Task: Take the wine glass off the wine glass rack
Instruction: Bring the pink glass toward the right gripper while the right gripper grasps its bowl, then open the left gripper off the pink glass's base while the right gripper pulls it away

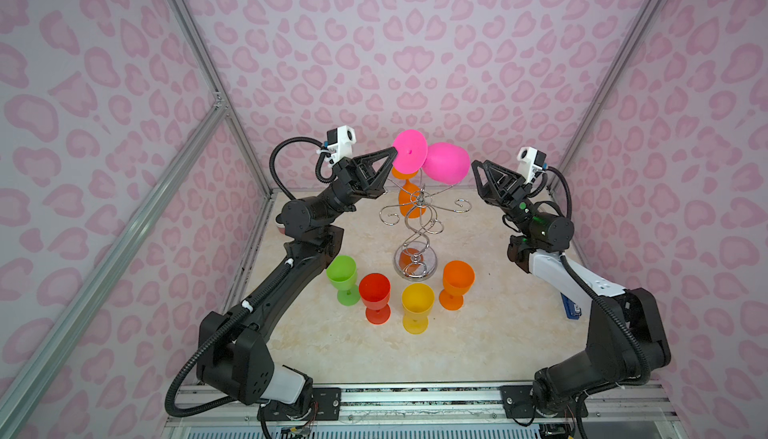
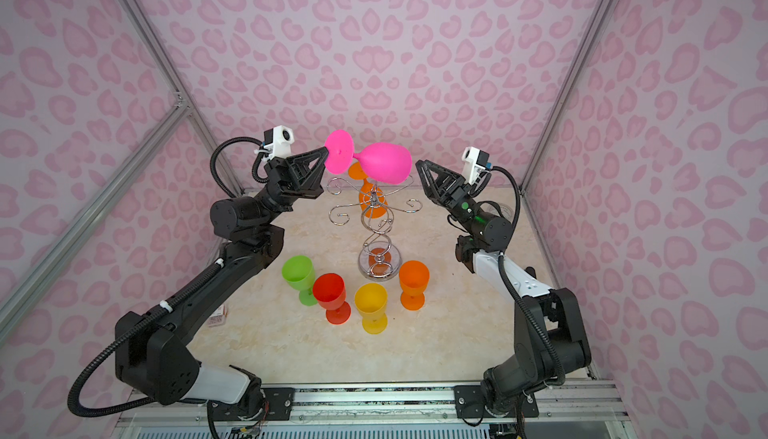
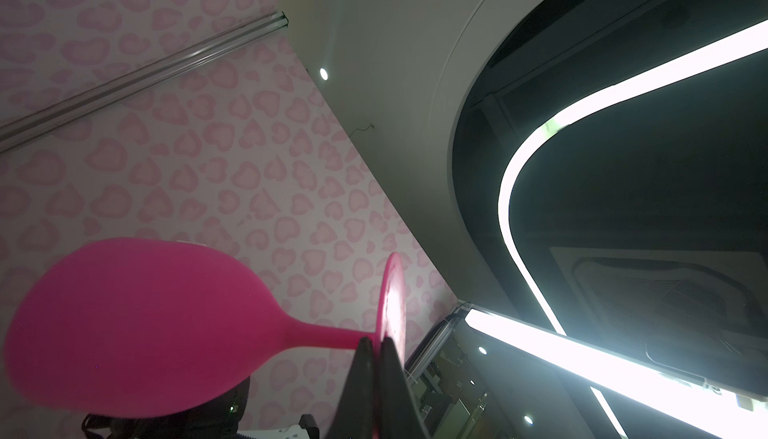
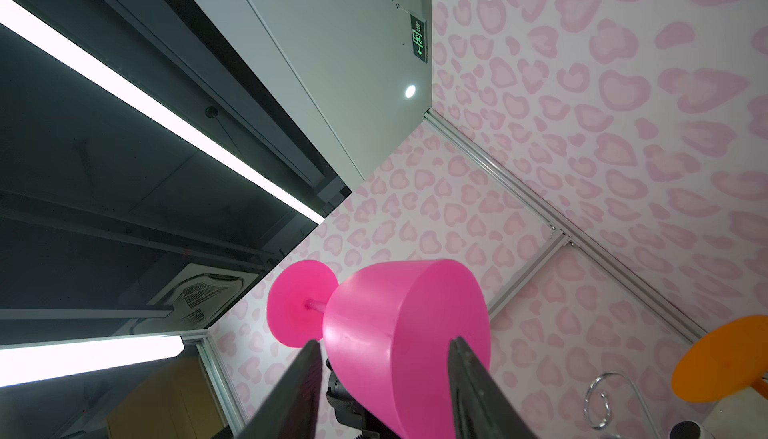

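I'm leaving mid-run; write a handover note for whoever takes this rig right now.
Left hand: shut on the foot of the pink glass, holding it sideways above the rack.
Right hand: open, close to the pink bowl, not gripping.
Hanging orange glass: upside down on the rack's far side.
Done: pink glass clear of the hooks; green, red, yellow and orange glasses stand on the table.
Left: probably set the pink glass down, then fetch the hanging one.

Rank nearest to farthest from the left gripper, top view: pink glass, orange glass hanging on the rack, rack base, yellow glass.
1. pink glass: foot clamped in the left gripper
2. hanging orange glass: just below
3. rack base: table centre
4. yellow glass: front row
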